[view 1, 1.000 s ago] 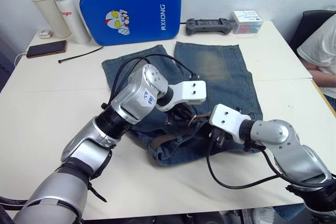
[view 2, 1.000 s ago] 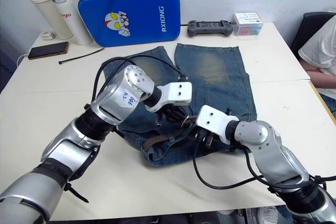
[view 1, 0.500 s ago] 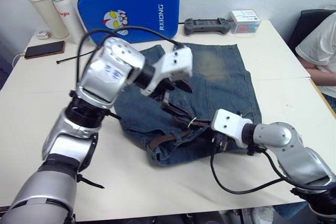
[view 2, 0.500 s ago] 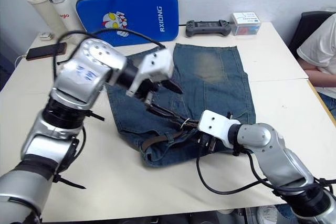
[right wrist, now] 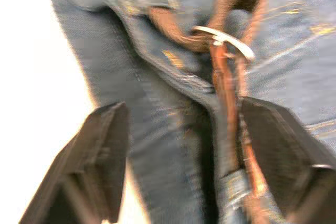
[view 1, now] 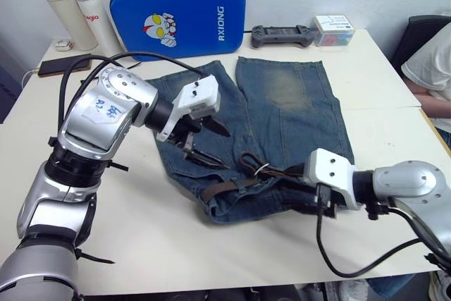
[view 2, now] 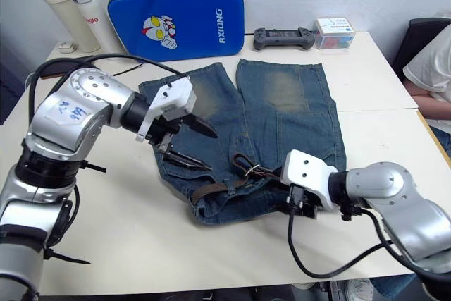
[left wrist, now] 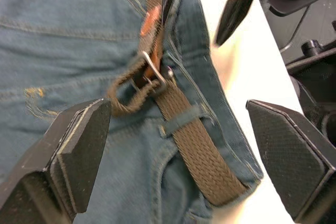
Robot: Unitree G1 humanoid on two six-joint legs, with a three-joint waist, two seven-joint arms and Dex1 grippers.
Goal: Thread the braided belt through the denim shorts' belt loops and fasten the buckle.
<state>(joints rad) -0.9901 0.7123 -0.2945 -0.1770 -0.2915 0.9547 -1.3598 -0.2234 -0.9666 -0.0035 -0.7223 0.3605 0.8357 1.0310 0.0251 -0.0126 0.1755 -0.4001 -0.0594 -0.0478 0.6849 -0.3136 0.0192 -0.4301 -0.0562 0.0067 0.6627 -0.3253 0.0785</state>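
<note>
The denim shorts (view 1: 282, 103) lie flat on the white table (view 1: 366, 96), waistband toward me. The braided belt (view 1: 224, 188) runs along the waistband, under a belt loop (left wrist: 181, 120), and ends in a small bend at the silver buckle (view 1: 261, 169). My left gripper (view 1: 211, 144) hovers open over the shorts' left side, a short way left of the buckle and touching nothing. My right gripper (view 1: 301, 188) is open at the waistband to the right of the buckle. Its wide-apart fingers straddle the belt (right wrist: 226, 77) and buckle (right wrist: 223, 40) without closing on them.
At the table's far edge stand a blue padded case (view 1: 176, 12), two bottles (view 1: 60, 5), a phone (view 1: 63, 66), a game controller (view 1: 282, 33) and a small box (view 1: 335, 29). A person in a white shirt (view 1: 433, 54) sits at the right.
Both grippers opened. The left one lifted off the belt by the buckle and pulled back left. The right one let go and drew slightly right. The belt now rests on the waistband.
</note>
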